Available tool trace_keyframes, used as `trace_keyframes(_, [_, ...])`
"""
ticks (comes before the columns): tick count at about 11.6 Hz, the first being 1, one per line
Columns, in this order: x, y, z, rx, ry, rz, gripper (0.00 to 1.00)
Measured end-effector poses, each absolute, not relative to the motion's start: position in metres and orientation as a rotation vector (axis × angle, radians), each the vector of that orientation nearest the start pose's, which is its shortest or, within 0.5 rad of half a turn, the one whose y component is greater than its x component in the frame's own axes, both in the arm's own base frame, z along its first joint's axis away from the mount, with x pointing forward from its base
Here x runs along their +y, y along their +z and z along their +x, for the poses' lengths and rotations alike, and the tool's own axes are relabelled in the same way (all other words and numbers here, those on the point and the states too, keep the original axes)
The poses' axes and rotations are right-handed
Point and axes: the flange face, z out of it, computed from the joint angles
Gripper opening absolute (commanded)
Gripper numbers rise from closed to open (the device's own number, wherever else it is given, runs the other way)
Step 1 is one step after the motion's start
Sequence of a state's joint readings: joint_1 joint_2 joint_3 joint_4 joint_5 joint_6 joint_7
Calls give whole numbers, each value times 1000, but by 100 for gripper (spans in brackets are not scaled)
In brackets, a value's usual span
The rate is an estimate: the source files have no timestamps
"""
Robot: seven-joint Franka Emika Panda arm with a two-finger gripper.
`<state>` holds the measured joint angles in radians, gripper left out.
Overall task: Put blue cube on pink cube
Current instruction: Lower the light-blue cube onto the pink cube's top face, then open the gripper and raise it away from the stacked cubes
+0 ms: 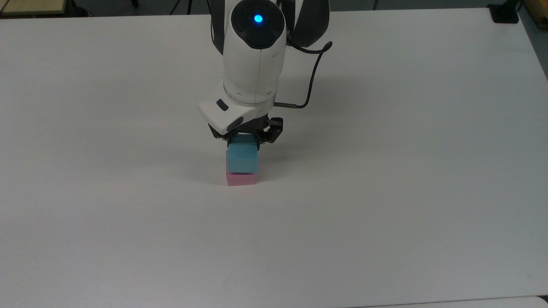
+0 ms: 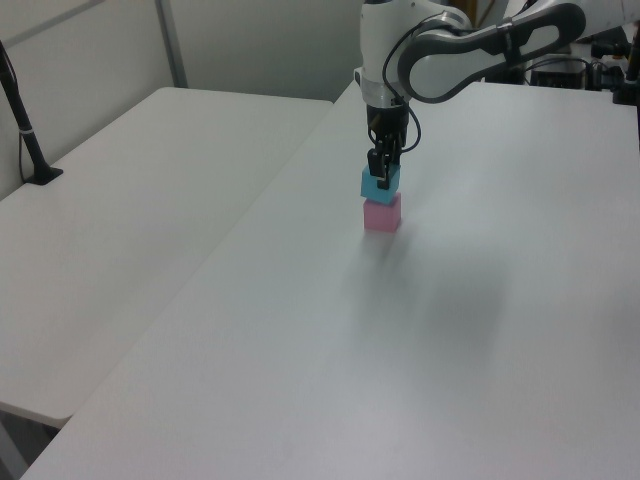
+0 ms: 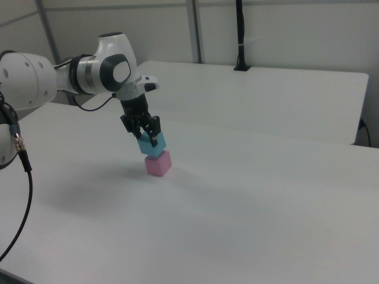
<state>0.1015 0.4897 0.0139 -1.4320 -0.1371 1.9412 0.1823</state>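
1. Sky-blue and foam-like, the blue cube [image 1: 242, 158] sits pinched between the fingers of the gripper [image 1: 245, 140], resting on or just above the pink cube [image 1: 240, 179] at mid-table [image 1: 385, 192].
2. In the right view, the blue cube [image 3: 151, 145] looks slightly turned against the pink cube [image 3: 158, 163].
3. Both blocks appear light, soft and easily dented; a gentle squeeze on opposite flat faces, as here, should suit them.
4. Likely next: letting go without nudging the stack.

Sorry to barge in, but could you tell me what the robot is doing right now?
The gripper is shut on a blue cube and has it right on top of a pink cube on the white table. The cubes look roughly lined up, and the blue one is not yet released.
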Motion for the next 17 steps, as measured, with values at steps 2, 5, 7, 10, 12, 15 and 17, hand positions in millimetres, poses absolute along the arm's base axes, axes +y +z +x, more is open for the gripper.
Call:
trace_keyframes(2, [70,412,697,32,-57,-3260,100])
trace_keyframes(5, [67,409,698,7,-66,-3316,100])
trace_keyframes(7, [71,407,698,5,-70,-3338,100])
trace_keyframes(10, [73,407,698,14,-71,-3339,100])
trace_keyframes(12, [72,422,699,83,-118,-3332,100])
trace_keyframes(15, [56,494,680,238,-194,-3315,100])
trace_keyframes(17, [28,561,645,362,-156,-3272,100])
